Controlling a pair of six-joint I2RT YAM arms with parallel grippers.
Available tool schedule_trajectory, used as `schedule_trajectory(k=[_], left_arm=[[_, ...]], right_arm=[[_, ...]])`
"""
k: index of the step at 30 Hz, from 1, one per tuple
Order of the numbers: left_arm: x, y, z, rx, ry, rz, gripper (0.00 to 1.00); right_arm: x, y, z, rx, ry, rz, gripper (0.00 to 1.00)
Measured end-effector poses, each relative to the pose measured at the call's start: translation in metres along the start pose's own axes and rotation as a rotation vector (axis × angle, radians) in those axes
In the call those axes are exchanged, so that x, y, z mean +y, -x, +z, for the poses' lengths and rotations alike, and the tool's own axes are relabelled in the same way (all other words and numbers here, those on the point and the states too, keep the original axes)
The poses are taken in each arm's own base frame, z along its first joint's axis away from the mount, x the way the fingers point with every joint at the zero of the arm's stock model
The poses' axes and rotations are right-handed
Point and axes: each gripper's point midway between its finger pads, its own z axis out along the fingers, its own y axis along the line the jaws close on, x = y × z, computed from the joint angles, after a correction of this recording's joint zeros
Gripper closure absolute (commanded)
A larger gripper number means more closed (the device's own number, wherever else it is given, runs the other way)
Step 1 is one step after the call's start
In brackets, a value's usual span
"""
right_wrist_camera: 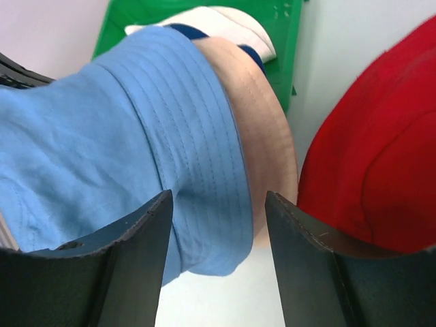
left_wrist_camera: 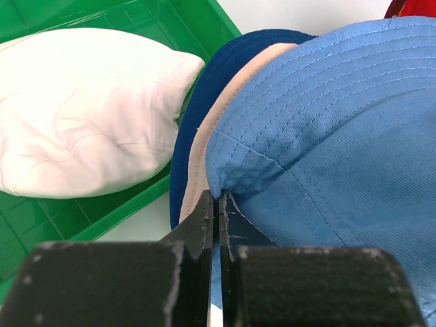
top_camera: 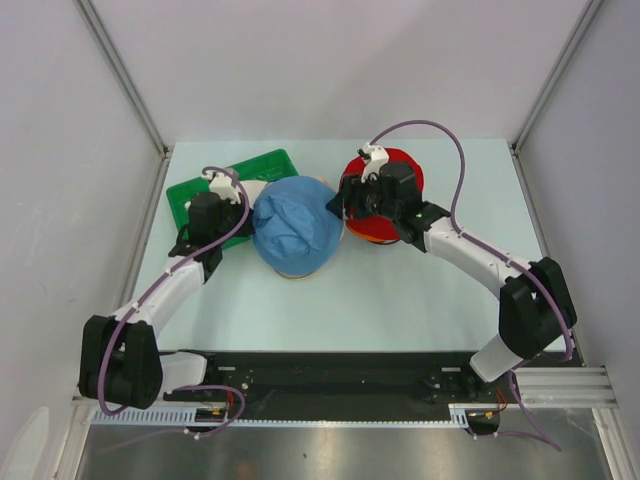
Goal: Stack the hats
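Observation:
A light blue hat [top_camera: 295,232] lies on top of a beige hat [left_wrist_camera: 201,139] and a navy hat [left_wrist_camera: 204,85] in the middle of the table. My left gripper [left_wrist_camera: 219,199] is shut on the light blue hat's [left_wrist_camera: 327,116] brim at its left edge; it shows in the top view [top_camera: 246,216]. My right gripper [right_wrist_camera: 218,204] is open, its jaws either side of the light blue brim's [right_wrist_camera: 197,136] right edge, and shows in the top view [top_camera: 342,205]. A red hat [top_camera: 408,165] lies under the right wrist, an orange edge below it. A white hat [left_wrist_camera: 88,109] lies in the tray.
A green plastic tray [top_camera: 195,190] stands at the back left, beside the hat pile; it shows in the left wrist view [left_wrist_camera: 197,20] and the right wrist view [right_wrist_camera: 122,17]. The red hat [right_wrist_camera: 375,157] lies close to the pile's right side. Grey walls enclose the table.

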Motion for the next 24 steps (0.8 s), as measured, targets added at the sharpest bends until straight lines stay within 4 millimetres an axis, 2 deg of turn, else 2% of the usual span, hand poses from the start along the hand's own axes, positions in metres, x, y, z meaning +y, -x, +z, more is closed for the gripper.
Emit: schedule_trajectory(k=[7, 10, 12, 14, 15, 24], left_arm=[[0.0, -0.001, 0.001, 0.004, -0.001, 0.001, 1.0], [0.0, -0.001, 0.002, 0.005, -0.003, 0.001, 1.0], [-0.001, -0.001, 0.001, 0.006, -0.005, 0.001, 1.0], [-0.001, -0.001, 0.001, 0.005, -0.006, 0.001, 1.0], [-0.001, -0.001, 0.001, 0.006, -0.006, 0.001, 1.0], [-0.001, -0.001, 0.002, 0.004, -0.003, 0.0, 1.0]], right_arm=[[0.001, 0.012, 0.008, -0.041, 0.073, 0.007, 0.38], [0.001, 0.012, 0.013, -0.04, 0.089, 0.013, 0.43], [0.001, 0.01, 0.018, -0.036, 0.1, 0.017, 0.64], [0.0, 0.006, 0.022, -0.028, 0.106, 0.021, 0.96], [-0.001, 0.004, 0.023, -0.023, 0.104, 0.022, 1.0], [-0.018, 0.006, 0.036, -0.035, -0.022, 0.051, 1.0]])
